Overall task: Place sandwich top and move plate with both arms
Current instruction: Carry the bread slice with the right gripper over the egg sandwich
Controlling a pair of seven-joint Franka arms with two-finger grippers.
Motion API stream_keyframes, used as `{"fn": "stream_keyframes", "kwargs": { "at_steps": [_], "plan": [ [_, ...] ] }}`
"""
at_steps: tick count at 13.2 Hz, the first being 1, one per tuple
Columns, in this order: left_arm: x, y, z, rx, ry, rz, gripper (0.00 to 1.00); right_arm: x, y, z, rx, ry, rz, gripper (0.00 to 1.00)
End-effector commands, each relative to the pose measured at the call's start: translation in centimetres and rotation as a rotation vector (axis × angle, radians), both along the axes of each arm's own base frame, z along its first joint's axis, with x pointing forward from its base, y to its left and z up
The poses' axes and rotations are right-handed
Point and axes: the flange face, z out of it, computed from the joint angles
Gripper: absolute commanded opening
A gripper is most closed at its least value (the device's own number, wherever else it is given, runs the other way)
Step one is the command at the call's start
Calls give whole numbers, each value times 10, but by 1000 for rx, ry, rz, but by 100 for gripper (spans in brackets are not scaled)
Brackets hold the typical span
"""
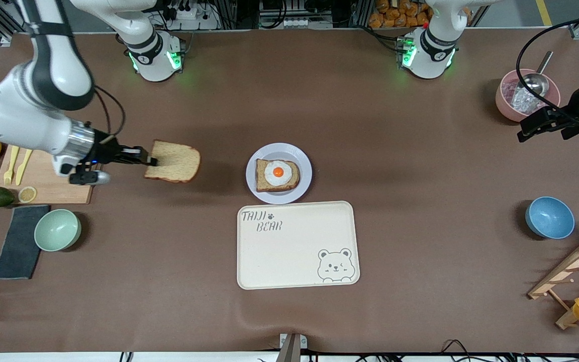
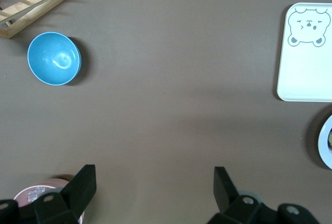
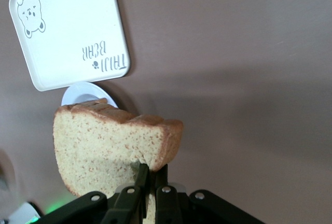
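The sandwich top (image 1: 174, 162), a tan bread slice with a brown crust, hangs in the air over the bare table between the wooden board and the plate. My right gripper (image 1: 151, 161) is shut on its edge. The right wrist view shows the fingers (image 3: 153, 175) pinching the slice (image 3: 104, 141), with the plate (image 3: 78, 93) partly hidden by it. The pale round plate (image 1: 304, 166) sits mid-table and carries an egg-topped bread slice (image 1: 277, 174). My left gripper (image 1: 523, 134) waits open over the table by the pink bowl, its jaws (image 2: 154, 180) wide apart with nothing between them.
A cream bear-print tray (image 1: 297, 245) lies just nearer the camera than the plate. A wooden board (image 1: 48, 181), fruit and a green bowl (image 1: 57, 230) sit at the right arm's end. A pink bowl (image 1: 508, 98), blue bowl (image 1: 549, 217) and wooden rack (image 1: 576, 274) sit at the left arm's end.
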Motion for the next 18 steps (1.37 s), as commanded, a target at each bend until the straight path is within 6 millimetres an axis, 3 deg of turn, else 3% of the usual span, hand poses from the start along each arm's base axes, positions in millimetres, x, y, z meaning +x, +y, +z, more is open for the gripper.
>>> {"fn": "stream_keyframes", "kwargs": {
  "at_steps": [1, 2, 5, 7, 11, 14, 18],
  "plan": [
    [0, 1, 3, -14, -9, 3, 100, -18, 61, 9, -9, -11, -70, 0],
    [0, 1, 3, -14, -9, 3, 100, -21, 81, 7, -15, -19, -73, 0],
    [0, 1, 3, -14, -9, 3, 100, -42, 173, -10, -40, -43, -128, 0],
    [0, 0, 3, -15, -9, 2, 100, -43, 191, -36, -60, -48, -127, 0],
    [0, 1, 3, -14, -9, 3, 100, -49, 223, -61, -76, -60, -120, 0],
    [0, 0, 3, -13, -9, 3, 100, -55, 263, -87, -89, -82, -151, 0],
    [-1, 2, 3, -12, -7, 3, 100, -62, 276, -116, -111, -120, -147, 0]
  ]
}}
